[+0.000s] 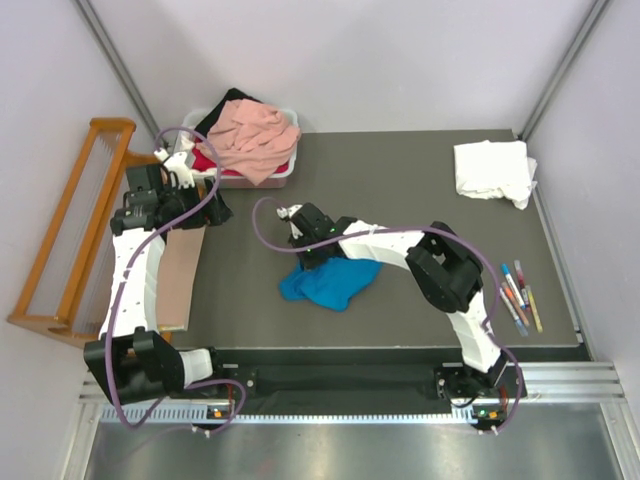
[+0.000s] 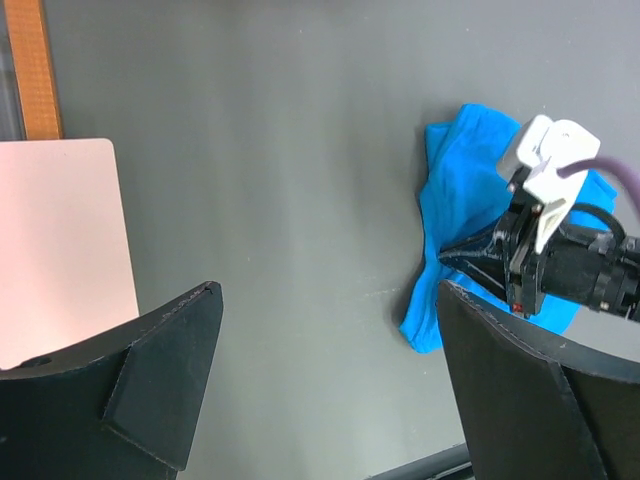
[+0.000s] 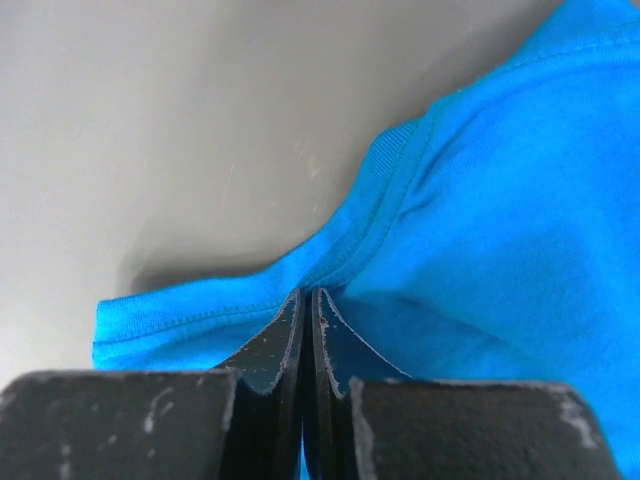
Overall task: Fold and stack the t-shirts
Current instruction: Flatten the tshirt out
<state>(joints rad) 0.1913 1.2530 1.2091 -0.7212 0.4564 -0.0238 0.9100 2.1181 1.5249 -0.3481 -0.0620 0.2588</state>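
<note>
On table (image 1: 400,180): one blue tee (image 1: 330,283), one white tee (image 1: 492,170)

So the blue tee (image 1: 335,283) is a crumpled bright-blue heap lying flat on the mat, toward the near side from the white tub (image 1: 284,171) and a bit to its right, well apart from it. One hemmed edge is pinched tight in the right gripper (image 3: 308,300). The white tee (image 1: 492,170) lies folded far off to the tub's right, roughly level with it. The salmon-pink tee (image 1: 255,140) is piled on top inside the tub, spilling over the rim. The red tee (image 1: 208,160) peeks out underneath at the tub's left side, and the black tee (image 1: 218,118) shows at its far-left corner.
</note>
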